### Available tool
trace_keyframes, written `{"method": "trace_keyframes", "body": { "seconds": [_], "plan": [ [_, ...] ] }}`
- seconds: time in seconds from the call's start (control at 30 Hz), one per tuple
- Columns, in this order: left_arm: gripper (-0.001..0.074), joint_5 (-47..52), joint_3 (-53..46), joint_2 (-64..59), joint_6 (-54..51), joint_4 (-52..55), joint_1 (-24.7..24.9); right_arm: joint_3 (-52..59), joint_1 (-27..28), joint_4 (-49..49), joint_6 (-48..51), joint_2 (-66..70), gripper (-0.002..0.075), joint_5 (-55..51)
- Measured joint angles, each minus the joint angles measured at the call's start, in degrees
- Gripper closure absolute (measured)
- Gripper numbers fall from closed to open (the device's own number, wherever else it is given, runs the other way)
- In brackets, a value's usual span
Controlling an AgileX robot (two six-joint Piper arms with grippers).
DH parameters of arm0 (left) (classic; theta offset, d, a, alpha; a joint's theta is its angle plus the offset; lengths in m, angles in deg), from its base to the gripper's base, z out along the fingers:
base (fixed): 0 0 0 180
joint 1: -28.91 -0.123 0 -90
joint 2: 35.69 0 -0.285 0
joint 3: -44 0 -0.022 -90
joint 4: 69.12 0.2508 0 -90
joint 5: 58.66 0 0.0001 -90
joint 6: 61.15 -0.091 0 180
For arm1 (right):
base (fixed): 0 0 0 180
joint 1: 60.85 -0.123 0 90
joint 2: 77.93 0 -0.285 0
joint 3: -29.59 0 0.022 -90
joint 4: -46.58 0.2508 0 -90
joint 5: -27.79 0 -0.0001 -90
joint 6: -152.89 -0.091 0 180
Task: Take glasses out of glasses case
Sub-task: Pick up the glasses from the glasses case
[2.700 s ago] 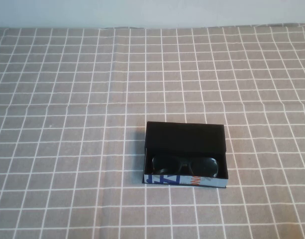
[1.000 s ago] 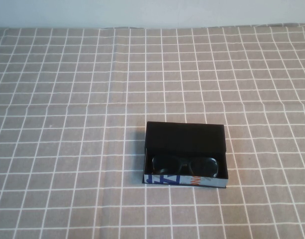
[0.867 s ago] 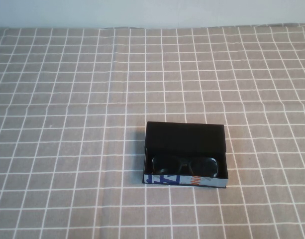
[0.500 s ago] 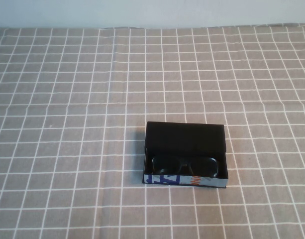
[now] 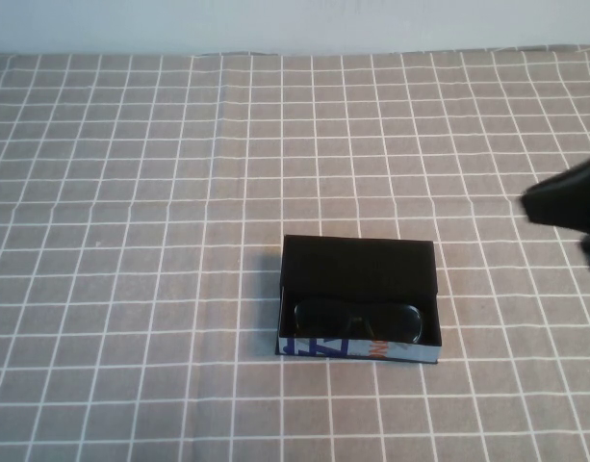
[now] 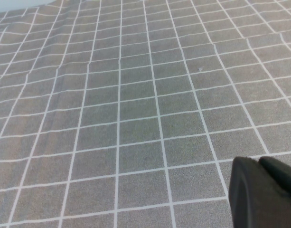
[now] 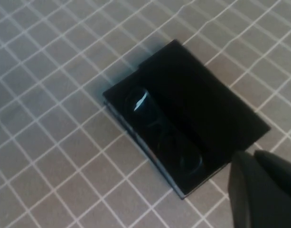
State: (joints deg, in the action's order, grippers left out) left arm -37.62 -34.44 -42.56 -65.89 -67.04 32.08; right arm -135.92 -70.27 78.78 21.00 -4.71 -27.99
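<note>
**Glasses not yet lifted; right arm at the desk's edge**

The task is barely under way. The glasses case point(image 5: 358, 298) lies open on the checked desk point(image 5: 131, 192), a little toward the robot's right and near the front. Its flat black flap lid is folded back away from the robot, and its light blue printed front wall faces the camera. So the opening is done, judging by how the lid lies; the removal itself is all left to do.

Inside the case, the black glasses point(image 5: 356, 320) with dark lenses lie along the front wall, lenses side by side, filling most of the width but not all of it. In the right wrist view the glasses point(image 7: 162, 137) sit in the box's open trough with the lid point(image 7: 207, 107) spread flat beside them. Nothing else is in the case as far as can be seen.

The right gripper point(image 5: 569, 204) shows as a blurred dark shape at the right edge of the high view, well apart from the case and holding nothing. Whether its fingers are wide or narrow I cannot tell. The left gripper point(image 6: 264, 192) hangs over bare desk, out of the high view, with no task thing near it. Its tips appear pressed together, empty.

What remains: reach the case, grasp the frame, lift it clear.
</note>
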Motion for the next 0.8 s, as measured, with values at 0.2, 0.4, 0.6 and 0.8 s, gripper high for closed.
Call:
{"method": "trace_keyframes", "body": {
  "seconds": [0.2, 0.4, 0.6, 0.8],
  "plan": [
    [0.074, 0.0, 0.0, 0.0, 0.0, 0.0, 0.0, -11.7, -8.7, -8.4, 0.2, 15.1, 0.0743, -7.5],
    [0.0739, 0.0, 0.0, 0.0, 0.0, 0.0, 0.0, -20.3, -16.4, -18.1, 0.2, 26.5, 0.0743, -11.3],
    [0.0739, 0.0, 0.0, 0.0, 0.0, 0.0, 0.0, -22.8, -22.7, -24.4, 0.2, 34.2, 0.0687, -9.9],
    [0.0739, 0.0, 0.0, 0.0, 0.0, 0.0, 0.0, -23.1, -25.7, -26.8, 0.2, 39.9, 0.0473, -6.4]
  ]
}}
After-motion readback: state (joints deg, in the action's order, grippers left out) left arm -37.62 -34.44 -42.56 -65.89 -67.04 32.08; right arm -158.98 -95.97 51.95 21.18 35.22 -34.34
